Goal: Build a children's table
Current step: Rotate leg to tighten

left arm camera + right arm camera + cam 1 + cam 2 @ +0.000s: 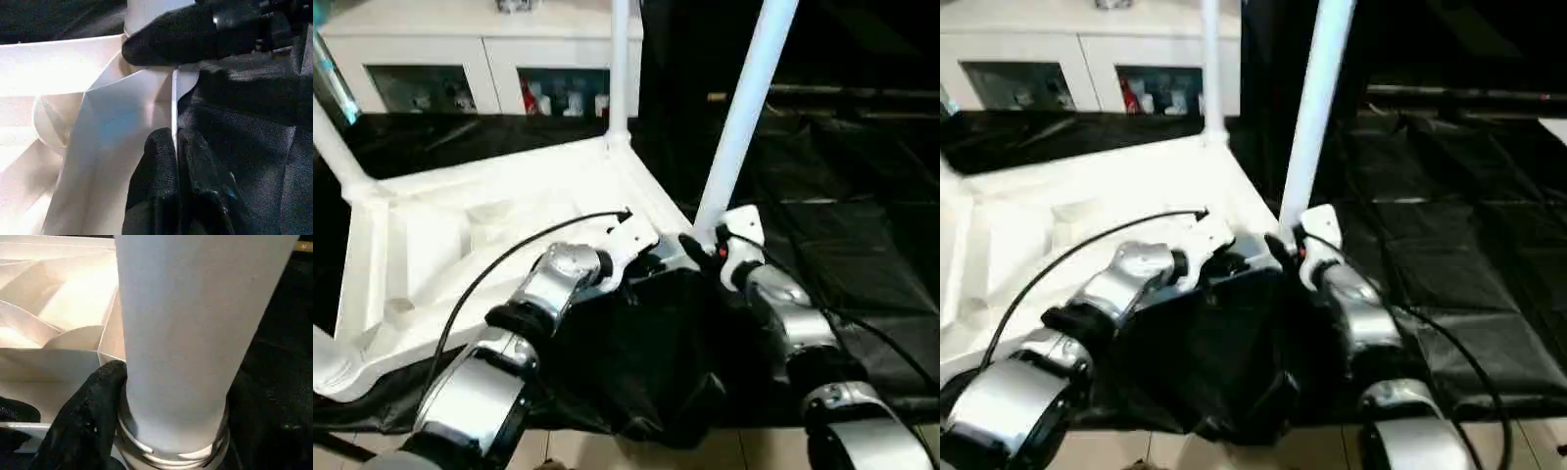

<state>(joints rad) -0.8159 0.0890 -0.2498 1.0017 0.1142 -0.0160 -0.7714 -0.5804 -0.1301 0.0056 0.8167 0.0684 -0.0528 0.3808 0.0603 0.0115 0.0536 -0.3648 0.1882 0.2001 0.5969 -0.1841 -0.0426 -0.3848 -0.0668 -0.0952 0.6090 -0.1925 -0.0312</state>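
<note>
From the head views, the upturned white tabletop [499,235] lay on the black-draped counter [862,245], four legs standing up from its corners (one, the near leg [744,117], rose by the right pincer [705,247]). In the left wrist view, the left pincer [176,161] was pinched shut on the tabletop's thin rim [174,98]. In the right wrist view, one black finger [83,416] touched the leg's base; whether the pincer gripped it I could not tell.
</note>
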